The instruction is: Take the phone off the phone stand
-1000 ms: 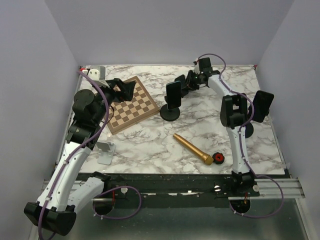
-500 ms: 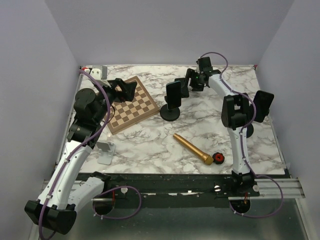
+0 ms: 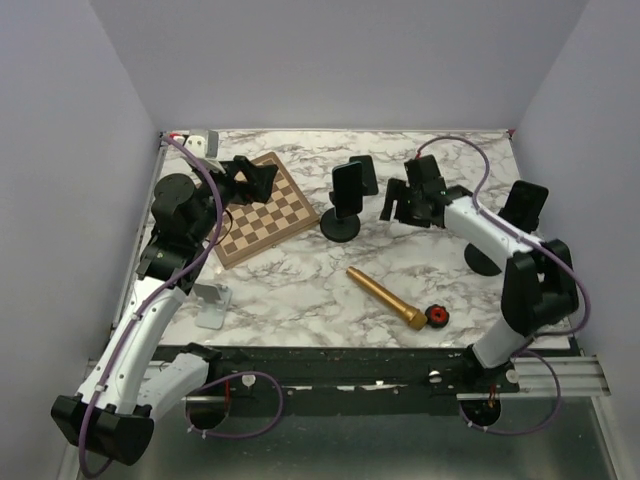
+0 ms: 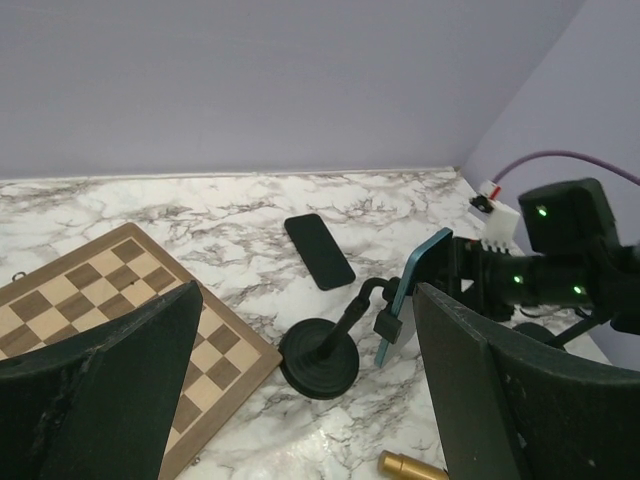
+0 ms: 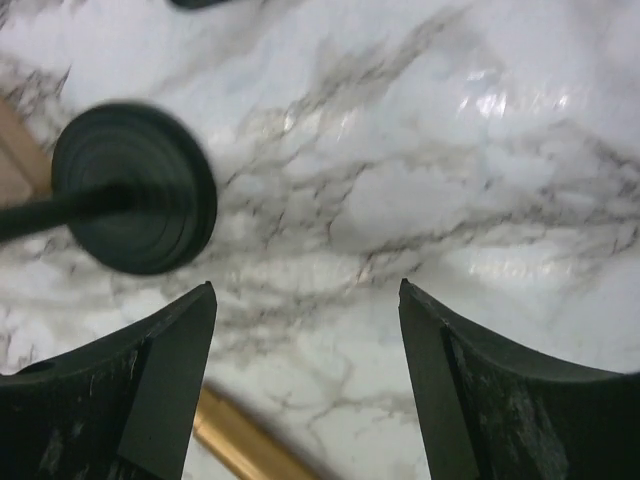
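Observation:
The phone stand (image 3: 340,226) has a round black base and a bent arm. Its clamp holds a blue-cased phone (image 3: 347,186) upright, seen edge-on in the left wrist view as the phone (image 4: 415,285) over the stand's base (image 4: 320,357). A second black phone (image 3: 366,174) lies flat just behind the stand. My right gripper (image 3: 400,208) hangs open to the right of the stand. In its own view the right gripper (image 5: 305,300) holds nothing, with the base (image 5: 133,187) at upper left. My left gripper (image 3: 250,178) is open above the chessboard.
A chessboard (image 3: 262,208) lies left of the stand. A gold cylinder (image 3: 385,297) and a small red and black part (image 3: 437,316) lie near the front. Another stand with a phone (image 3: 525,205) is at the right edge. A small white holder (image 3: 212,303) sits front left.
My right gripper has opened and drawn back from the far side toward the front right of the stand. A black phone now lies flat behind the stand. The left arm barely moved.

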You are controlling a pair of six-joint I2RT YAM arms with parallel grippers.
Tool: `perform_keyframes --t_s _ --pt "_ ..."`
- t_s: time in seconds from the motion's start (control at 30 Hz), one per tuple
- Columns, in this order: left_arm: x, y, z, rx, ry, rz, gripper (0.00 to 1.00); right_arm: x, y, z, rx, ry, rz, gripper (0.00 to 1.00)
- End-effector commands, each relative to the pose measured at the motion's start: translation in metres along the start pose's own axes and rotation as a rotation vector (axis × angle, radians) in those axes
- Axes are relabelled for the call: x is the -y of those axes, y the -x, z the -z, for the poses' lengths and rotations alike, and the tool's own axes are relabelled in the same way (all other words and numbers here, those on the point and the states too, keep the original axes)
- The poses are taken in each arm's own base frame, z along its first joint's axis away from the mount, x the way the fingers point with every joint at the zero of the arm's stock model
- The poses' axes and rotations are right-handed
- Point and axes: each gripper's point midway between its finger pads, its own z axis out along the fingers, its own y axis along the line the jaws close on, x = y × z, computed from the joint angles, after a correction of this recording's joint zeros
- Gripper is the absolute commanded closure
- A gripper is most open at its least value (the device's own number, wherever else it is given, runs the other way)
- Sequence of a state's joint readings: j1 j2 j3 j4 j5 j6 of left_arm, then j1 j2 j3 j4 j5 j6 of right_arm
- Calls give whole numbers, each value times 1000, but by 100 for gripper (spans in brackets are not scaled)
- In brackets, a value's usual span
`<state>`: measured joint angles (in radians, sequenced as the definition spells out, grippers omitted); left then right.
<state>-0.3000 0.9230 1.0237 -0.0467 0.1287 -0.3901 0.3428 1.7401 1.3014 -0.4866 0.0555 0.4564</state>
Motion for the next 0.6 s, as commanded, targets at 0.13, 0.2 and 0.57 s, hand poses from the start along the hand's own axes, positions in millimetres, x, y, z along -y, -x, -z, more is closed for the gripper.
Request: perform_keyframes --t_s 0.13,0.2,0.57 --pt "12 -2 -3 -21 -69 37 6 -51 -24 76 186 186 115 18" --pt "12 -2 -3 -20 -66 35 6 -69 -14 99 242 264 154 18" --pt "9 -6 -5 -35 -59 24 4 -153 49 157 356 516 211 12"
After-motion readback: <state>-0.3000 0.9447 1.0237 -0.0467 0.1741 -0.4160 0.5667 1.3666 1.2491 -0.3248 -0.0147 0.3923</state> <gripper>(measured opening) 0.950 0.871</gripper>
